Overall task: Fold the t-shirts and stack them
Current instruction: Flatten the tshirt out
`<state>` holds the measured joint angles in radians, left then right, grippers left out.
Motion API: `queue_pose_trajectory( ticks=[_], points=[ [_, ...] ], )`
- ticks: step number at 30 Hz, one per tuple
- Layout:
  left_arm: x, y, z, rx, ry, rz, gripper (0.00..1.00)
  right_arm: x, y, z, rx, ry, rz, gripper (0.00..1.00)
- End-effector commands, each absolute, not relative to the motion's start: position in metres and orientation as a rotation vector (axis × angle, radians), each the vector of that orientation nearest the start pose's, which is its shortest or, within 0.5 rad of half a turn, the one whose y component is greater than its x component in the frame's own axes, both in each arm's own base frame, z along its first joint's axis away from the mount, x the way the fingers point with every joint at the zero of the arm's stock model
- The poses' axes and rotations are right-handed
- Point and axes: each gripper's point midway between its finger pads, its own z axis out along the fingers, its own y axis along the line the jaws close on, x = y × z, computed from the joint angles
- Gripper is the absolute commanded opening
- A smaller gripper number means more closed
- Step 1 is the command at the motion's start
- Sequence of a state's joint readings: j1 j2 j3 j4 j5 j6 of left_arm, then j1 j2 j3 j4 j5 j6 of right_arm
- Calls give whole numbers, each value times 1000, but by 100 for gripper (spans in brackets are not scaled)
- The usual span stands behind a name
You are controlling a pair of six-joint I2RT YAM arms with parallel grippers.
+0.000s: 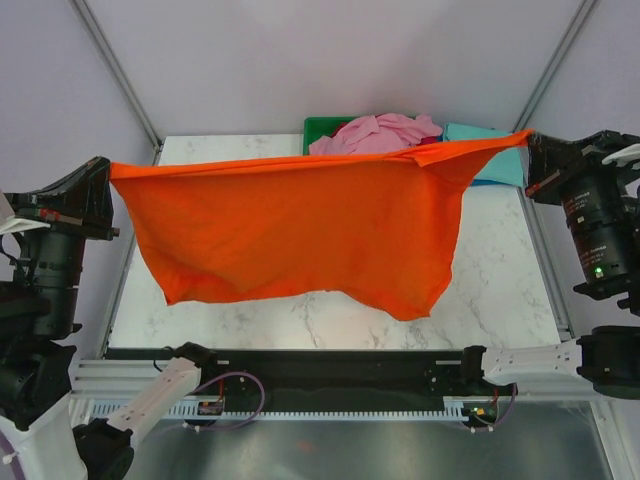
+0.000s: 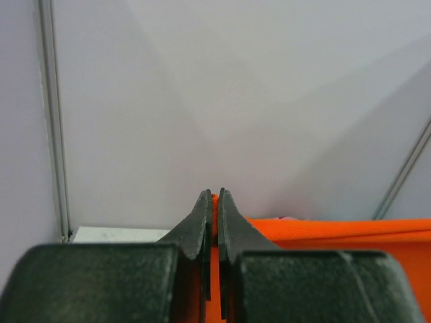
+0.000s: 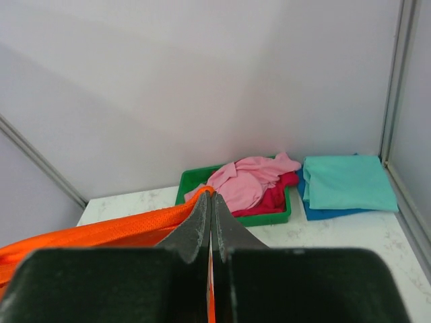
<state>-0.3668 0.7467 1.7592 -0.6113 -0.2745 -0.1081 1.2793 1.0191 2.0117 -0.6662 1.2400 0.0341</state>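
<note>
Marbled white worktop (image 1: 500, 290), pale grey walls (image 1: 330, 60). Left claw (image 2: 213, 202) and right claw (image 3: 212, 202) pinch orange t-shirt (image 1: 300, 230), spread above worktop.

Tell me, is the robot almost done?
Not yet. The teal shirt lies folded on the blue shirt: done. The left gripper and right gripper hold the orange shirt spread in the air. The pink shirt and magenta shirt wait crumpled in the green tray.
</note>
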Motion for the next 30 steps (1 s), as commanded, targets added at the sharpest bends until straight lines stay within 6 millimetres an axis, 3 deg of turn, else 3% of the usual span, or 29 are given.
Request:
queue_pose_trajectory(
  ticks=[1, 4, 5, 6, 8, 10, 11, 13, 14, 15, 16, 17, 18, 19, 20, 21, 22, 23, 24, 25, 26, 28, 29, 30],
  points=[
    [141, 8, 618, -79, 1083, -121, 2, 181, -3, 610, 334, 1388, 201, 0],
    [154, 4, 624, -70, 1073, -102, 2, 184, -4, 618, 346, 1399, 104, 0],
    [164, -2, 622, -50, 1093, -102, 2, 188, 5, 612, 296, 1444, -24, 0],
    [186, -12, 610, -28, 1154, -97, 2, 191, 12, 612, 312, 1450, -45, 0],
    [221, -29, 578, 6, 1281, -99, 2, 205, 49, 591, 207, 1495, -190, 0],
    [267, -47, 526, 10, 1465, -96, 2, 231, 70, 560, 181, 1499, -340, 0],
    [288, -56, 487, 27, 1572, -82, 2, 248, 80, 542, 173, 1512, -420, 0],
    [322, -68, 423, 0, 1748, -76, 2, 302, 82, 488, 123, 1571, -526, 0],
    [335, -76, 377, 24, 1865, -89, 2, 340, 91, 449, 65, 1660, -554, 0],
    [346, -70, 351, -13, 1931, -83, 2, 376, 77, 404, 68, 1792, -453, 0],
    [367, -71, 311, -67, 2029, -92, 2, 393, 75, 380, 75, 1848, -417, 0],
    [374, -77, 277, -71, 2122, -154, 2, 416, 77, 348, 83, 1920, -386, 0],
    [385, -60, 255, -146, 2181, -166, 2, 434, 57, 337, 161, 1943, -370, 0],
    [396, -58, 233, -186, 2238, -189, 2, 450, 71, 322, 170, 1986, -239, 0],
    [411, -65, 204, -206, 2323, -255, 2, 473, 75, 290, 164, 2050, -238, 0],
    [420, -59, 191, -236, 2360, -268, 2, 489, 75, 298, 183, 2030, -212, 0],
    [425, -59, 186, -249, 2387, -286, 2, 500, 81, 291, 161, 2053, -201, 0],
    [436, -58, 184, -262, 2412, -279, 2, 517, 87, 264, 132, 2110, -228, 0],
    [442, -57, 185, -256, 2406, -270, 2, 528, 90, 275, 120, 2090, -219, 5],
    [449, -54, 185, -242, 2401, -254, 2, 542, 98, 245, 68, 2145, -221, 20],
    [464, -53, 195, -227, 2371, -244, 2, 549, 101, 237, 58, 2160, -209, 39],
    [481, -48, 166, -222, 2445, -216, 2, 560, 105, 227, 68, 2182, -187, 48],
    [495, -50, 174, -205, 2422, -230, 3, 563, 107, 210, 83, 2214, -171, 48],
    [498, -52, 144, -189, 2505, -240, 15, 560, 105, 203, 97, 2230, -177, 48]
  ],
)
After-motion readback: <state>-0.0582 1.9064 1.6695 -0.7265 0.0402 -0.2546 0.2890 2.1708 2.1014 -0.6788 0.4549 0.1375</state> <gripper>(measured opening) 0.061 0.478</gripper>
